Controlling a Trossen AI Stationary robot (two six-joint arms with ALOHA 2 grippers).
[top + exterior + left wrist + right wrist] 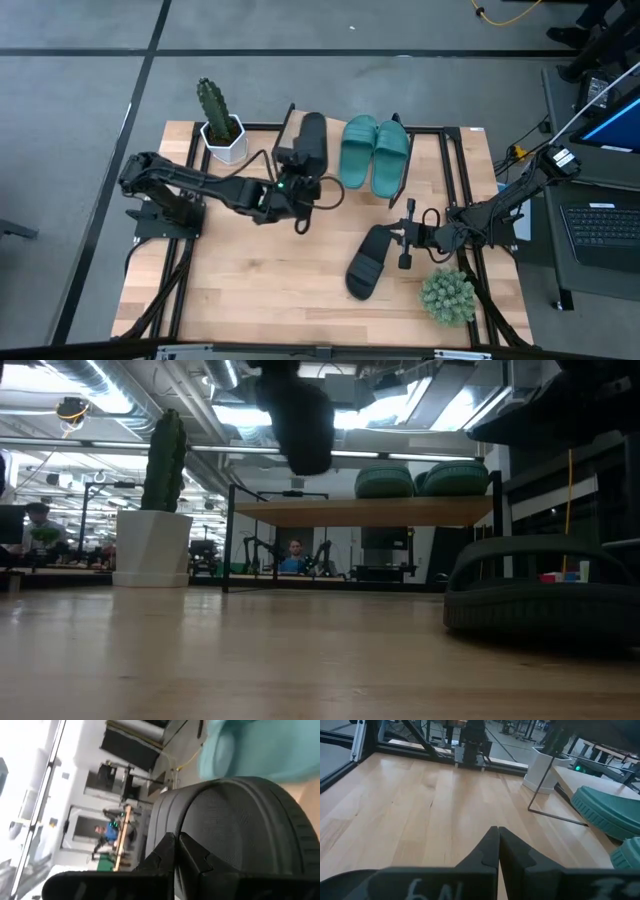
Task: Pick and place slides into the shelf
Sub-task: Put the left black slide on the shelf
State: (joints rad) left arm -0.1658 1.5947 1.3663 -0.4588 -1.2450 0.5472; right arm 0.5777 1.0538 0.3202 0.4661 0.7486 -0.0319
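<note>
Slides: we count four. Two teal slides (375, 152) already sit side by side on the shelf (452, 140) at the far side of the table (250, 290), long axes running near-to-far, soles down. One black slide (310, 140) is on our left gripper (292, 188), over the shelf's left part, just left of the teal pair. Other black slide (366, 262) lies on the table near-right, next to our right gripper (408, 240).

Left gripper: jaws fully closed. In the left wrist view the fingers (175, 850) meet right at the black slide's near edge, so we read it as pinching that slide's rim or strap. Low view shows that slide hanging clear above the shelf board, so we judge it mid-place, not set down yet. Long axis near-to-far, roughly parallel to the teal pair; held that way so it drops into the free slot beside them. Which end is the toe we can't tell.

Right gripper: jaws shut, nothing between the fingers in the right wrist view. It sits well above the table just right of the second black slide, not touching it. Likely parked for the next pick. That slide lies diagonal, one end toward near-left, other toward far-right, strap side up.

Cactus pot (222, 135) far-left and a small green plant (447, 295) near-right both sit clear of the slides.
</note>
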